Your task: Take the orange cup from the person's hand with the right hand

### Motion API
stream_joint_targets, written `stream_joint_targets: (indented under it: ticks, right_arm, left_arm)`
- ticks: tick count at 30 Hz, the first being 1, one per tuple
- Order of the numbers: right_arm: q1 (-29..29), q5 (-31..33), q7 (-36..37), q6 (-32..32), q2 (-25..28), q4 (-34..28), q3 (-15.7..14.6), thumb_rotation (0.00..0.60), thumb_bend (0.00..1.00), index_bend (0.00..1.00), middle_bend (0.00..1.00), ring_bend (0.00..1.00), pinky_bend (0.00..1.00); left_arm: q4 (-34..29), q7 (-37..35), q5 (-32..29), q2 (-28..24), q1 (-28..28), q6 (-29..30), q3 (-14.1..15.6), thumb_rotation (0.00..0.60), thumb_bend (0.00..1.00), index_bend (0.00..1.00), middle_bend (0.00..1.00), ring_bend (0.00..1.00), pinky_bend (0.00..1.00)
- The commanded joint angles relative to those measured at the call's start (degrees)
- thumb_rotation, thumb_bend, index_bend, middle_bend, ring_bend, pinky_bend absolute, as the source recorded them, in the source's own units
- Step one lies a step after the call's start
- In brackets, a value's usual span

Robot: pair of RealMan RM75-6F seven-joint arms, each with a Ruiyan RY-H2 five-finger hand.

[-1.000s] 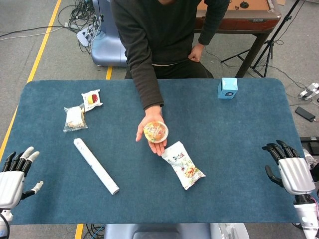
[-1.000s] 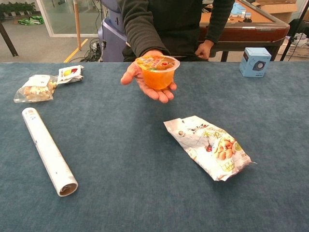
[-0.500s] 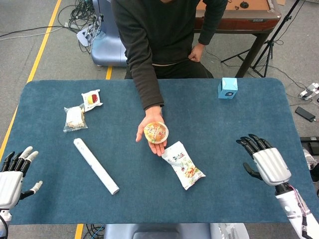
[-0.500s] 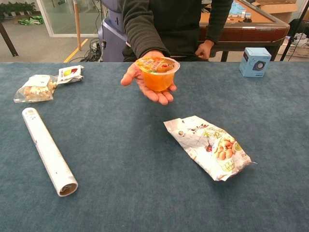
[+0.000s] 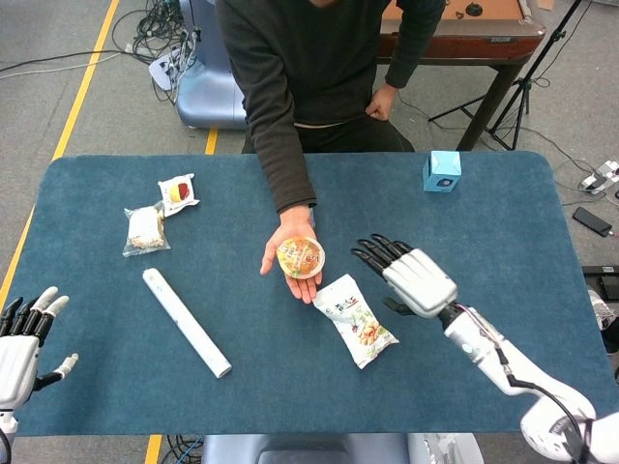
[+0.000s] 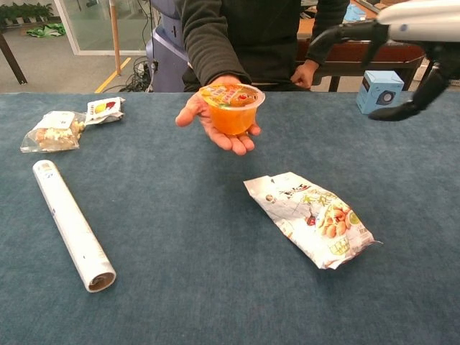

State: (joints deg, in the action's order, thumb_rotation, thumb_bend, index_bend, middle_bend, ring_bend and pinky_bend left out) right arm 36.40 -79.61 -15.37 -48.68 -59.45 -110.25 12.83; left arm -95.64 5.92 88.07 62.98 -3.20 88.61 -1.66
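The right hand [image 5: 411, 275] is over the blue table [image 5: 484, 251] with its fingers spread apart, and it holds nothing. Its dark fingertips [image 5: 372, 249] point at the orange cup [image 5: 301, 258], near it but not touching. The cup sits on the person's hand [image 5: 290, 253], which is held palm up above the table. A snack bag [image 5: 358, 320] lies flat just below the right hand. The left hand [image 5: 21, 338] is at the near left edge of the table, fingers apart and empty. A white roll [image 5: 186, 322] lies between it and the cup.
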Motion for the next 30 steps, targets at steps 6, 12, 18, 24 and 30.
stream_joint_targets:
  ticks: [6,12,18,24,30]
  right_arm:
    - [11.5,12.7,-7.0,7.9,-8.2,5.7,3.1,0.600,0.26,0.04,0.04,0.00,0.23]
    - [16.1,17.9,-9.5,8.3,-12.1,9.2,3.0,0.600,0.26,0.04,0.04,0.00,0.22]
    - [19.7,21.4,-10.6,8.4,-14.8,11.5,2.6,0.600,0.26,0.04,0.04,0.00,0.22]
    - [23.2,25.0,-11.8,9.3,-16.7,13.2,1.6,0.600,0.26,0.04,0.04,0.00,0.22]
    - [25.7,27.9,-12.4,9.4,-18.1,14.6,0.7,0.600,0.26,0.04,0.04,0.00,0.22]
  left_arm:
    - [0.4,-0.4,-0.1,0.1,0.3,0.2,0.1,0.600,0.21,0.14,0.07,0.09,0.02]
    - [0.8,-0.8,-0.2,0.0,0.6,0.4,0.1,0.600,0.21,0.14,0.07,0.09,0.02]
    - [0.9,-1.0,-0.1,0.0,0.7,0.6,0.1,0.600,0.21,0.14,0.07,0.09,0.02]
    - [1.2,-1.4,-0.2,0.0,1.0,0.9,0.1,0.600,0.21,0.14,0.07,0.09,0.02]
    - [1.5,-1.7,-0.3,0.0,1.2,0.9,0.2,0.600,0.21,0.14,0.07,0.09,0.02]
